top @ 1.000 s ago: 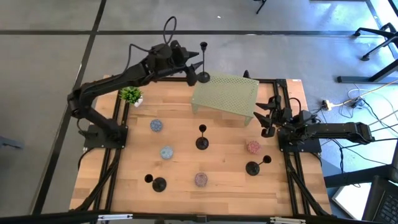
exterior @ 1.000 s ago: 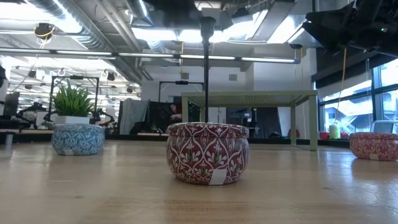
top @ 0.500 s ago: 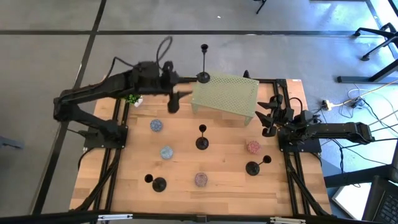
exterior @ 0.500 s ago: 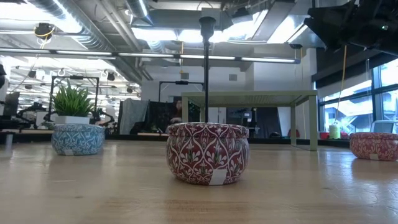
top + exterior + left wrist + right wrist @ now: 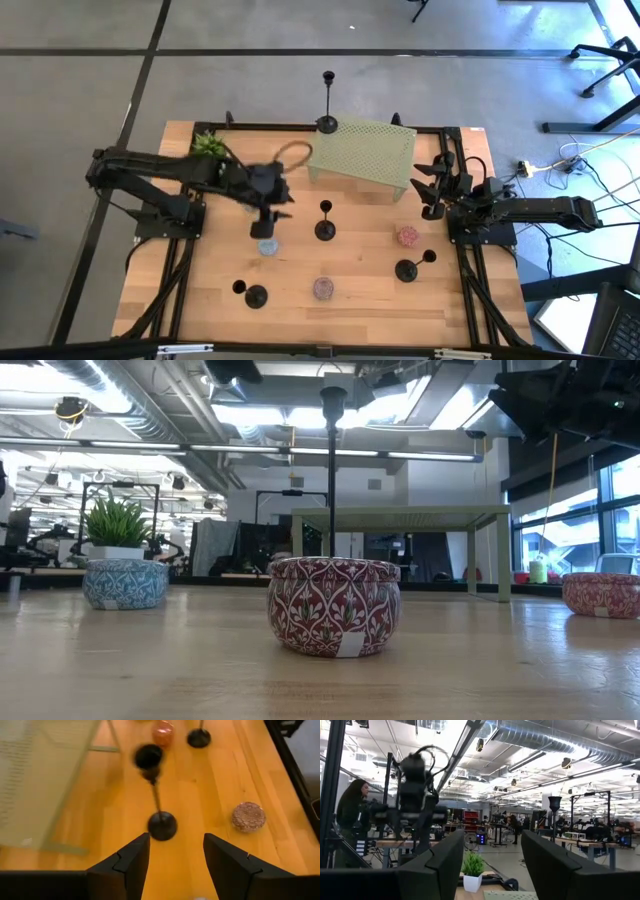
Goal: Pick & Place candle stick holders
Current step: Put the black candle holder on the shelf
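Note:
Four slim black candle stick holders are in view. One (image 5: 327,122) stands by its base on the far left corner of the green mesh shelf (image 5: 365,155). One (image 5: 325,229) stands at mid-table and shows in the left wrist view (image 5: 161,825) and the low view. One (image 5: 255,295) stands at the front left, one (image 5: 406,269) at the right. My left gripper (image 5: 274,205) is open and empty, well above the table left of the middle holder (image 5: 172,842). My right gripper (image 5: 432,190) is open and empty at the table's right edge.
Tins stand on the table: a blue one (image 5: 267,246), a pink one (image 5: 408,236) and a reddish one (image 5: 323,288), which is close in the low view (image 5: 333,605). A small potted plant (image 5: 208,145) stands at the far left. A person (image 5: 351,805) stands beyond the table.
My left gripper has drawn away from the holder on the shelf, first toward the table's left edge, then toward the near edge and down, ending beside the middle holder. The holder on the shelf has stayed standing upright.

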`<state>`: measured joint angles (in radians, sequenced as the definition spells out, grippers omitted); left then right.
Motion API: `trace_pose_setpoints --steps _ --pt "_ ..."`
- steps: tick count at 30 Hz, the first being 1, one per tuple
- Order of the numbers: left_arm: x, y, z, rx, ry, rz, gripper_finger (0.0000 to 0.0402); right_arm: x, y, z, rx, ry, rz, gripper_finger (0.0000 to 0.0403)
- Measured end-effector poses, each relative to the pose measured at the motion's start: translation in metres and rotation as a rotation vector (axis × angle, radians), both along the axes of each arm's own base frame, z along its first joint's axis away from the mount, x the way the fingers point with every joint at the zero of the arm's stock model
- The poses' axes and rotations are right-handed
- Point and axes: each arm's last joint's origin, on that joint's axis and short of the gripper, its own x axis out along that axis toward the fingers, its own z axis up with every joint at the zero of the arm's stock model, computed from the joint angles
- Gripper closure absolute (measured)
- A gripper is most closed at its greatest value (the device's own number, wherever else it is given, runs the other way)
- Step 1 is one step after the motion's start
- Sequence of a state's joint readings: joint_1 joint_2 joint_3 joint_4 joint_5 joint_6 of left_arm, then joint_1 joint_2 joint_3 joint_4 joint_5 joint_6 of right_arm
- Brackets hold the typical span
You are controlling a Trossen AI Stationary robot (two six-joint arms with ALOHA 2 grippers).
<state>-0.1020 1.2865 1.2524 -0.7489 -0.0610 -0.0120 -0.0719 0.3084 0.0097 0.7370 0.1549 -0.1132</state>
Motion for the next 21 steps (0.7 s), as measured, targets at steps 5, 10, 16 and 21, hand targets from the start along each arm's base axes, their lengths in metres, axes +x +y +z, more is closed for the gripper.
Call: trace_pose_setpoints --steps 5,10,16,21 --pt "0.014 -0.015 -0.034 -0.019 -0.066 -0.032 0.0219 0.000 0.000 0.000 0.001 -0.001 0.001 0.0199" --pt "0.030 -0.020 -0.061 0.018 -0.113 0.007 0.0219 0.000 0.000 0.000 0.004 0.005 0.003 0.0199" --pt "0.050 -0.018 -0.086 0.066 -0.075 0.134 0.0219 0.001 0.001 -0.002 0.005 0.017 0.040 0.0199" --pt "0.071 -0.021 -0.105 0.053 -0.107 0.144 0.0219 0.001 0.001 -0.002 0.008 0.019 0.043 0.0199"
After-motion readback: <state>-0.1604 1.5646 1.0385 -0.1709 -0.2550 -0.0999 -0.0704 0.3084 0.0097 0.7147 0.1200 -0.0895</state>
